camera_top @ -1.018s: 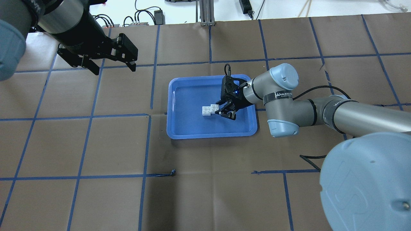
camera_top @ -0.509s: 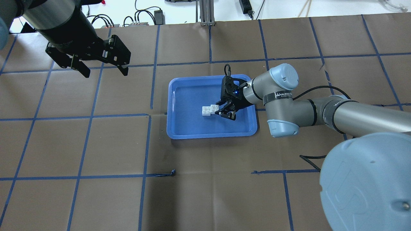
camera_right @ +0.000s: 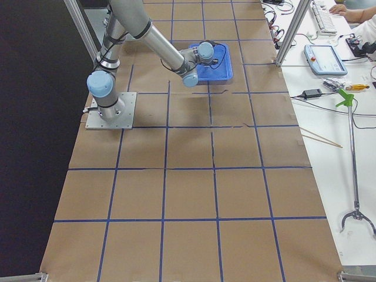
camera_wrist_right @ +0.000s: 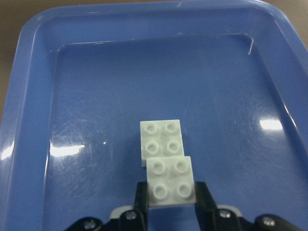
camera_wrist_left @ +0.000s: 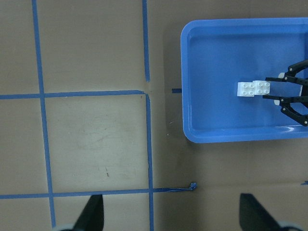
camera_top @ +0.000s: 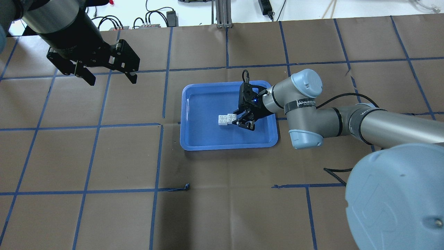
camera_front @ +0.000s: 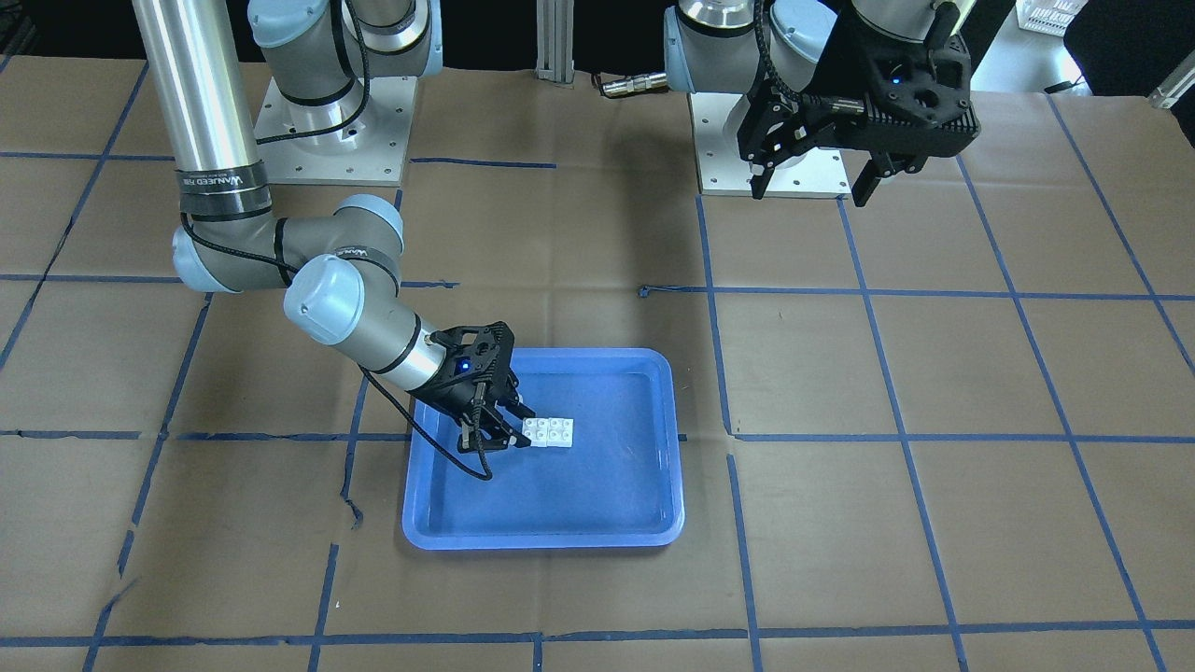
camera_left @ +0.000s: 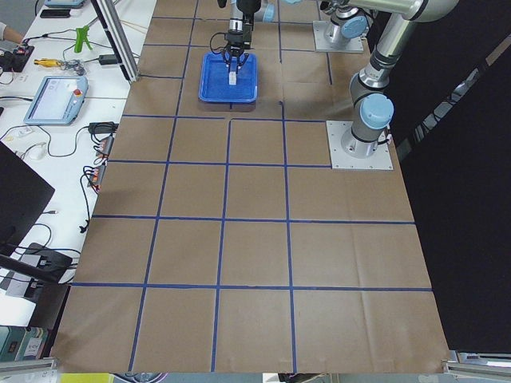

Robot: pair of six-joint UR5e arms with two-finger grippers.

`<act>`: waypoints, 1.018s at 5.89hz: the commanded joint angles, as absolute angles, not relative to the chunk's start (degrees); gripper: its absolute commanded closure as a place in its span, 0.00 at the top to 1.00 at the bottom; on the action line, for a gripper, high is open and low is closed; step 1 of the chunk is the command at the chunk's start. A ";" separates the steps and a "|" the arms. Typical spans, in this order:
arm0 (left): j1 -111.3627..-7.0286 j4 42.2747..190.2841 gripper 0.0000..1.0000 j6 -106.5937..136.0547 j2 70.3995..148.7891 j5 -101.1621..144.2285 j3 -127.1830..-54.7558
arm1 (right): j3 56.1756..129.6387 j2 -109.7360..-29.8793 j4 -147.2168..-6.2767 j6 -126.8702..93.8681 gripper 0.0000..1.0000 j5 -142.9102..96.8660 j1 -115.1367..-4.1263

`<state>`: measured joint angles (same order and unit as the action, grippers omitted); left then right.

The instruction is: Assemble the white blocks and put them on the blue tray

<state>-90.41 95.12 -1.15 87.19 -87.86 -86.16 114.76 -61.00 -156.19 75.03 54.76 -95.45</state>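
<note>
The two blocks (camera_wrist_right: 166, 161) are inside the tray (camera_wrist_right: 29, 96), low over its glossy base near the middle. In the right wrist view they sit as a close pair: the near one sits end to end with the far one, all the studs of both showing. That reads as two bricks side by side, not an offset stack.

The right end effector (camera_wrist_right: 171, 191) is down in the tray with its fingers (camera_wrist_right: 140, 195) narrowed onto the near block, one pad against each side. Nothing else is in its grip. Whether the pair's underside already rests on the base or hangs just above it cannot be told from these views, though the far block looks to be sitting flat.

The left end effector (camera_top: 112, 80) hangs high over the table (camera_top: 222, 208), well apart from the tray. Its fingers are spread wide and hold nothing.

By my reading the task is nearly done — the blocks sit end to end and the pair is within the rim. What is left is small: let the fingers part, then lift the right arm clear without dragging the pair along or knocking the near block against the far one. The left arm appears to have no further part to play.
</note>
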 commanded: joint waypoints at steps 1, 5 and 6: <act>-90.35 95.01 0.99 -0.88 87.01 -87.80 -86.31 | 114.79 -61.00 -156.18 75.06 0.28 54.76 -95.45; -90.35 95.10 0.99 -0.79 86.92 -87.89 -86.40 | 115.14 -61.08 -156.18 74.88 0.28 54.76 -95.45; -90.26 95.01 0.99 -0.79 86.92 -87.80 -86.57 | 115.14 -61.08 -156.18 74.88 0.28 54.76 -95.45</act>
<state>-90.32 95.07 -0.79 86.95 -87.87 -86.41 115.13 -61.06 -156.18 74.91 54.76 -95.45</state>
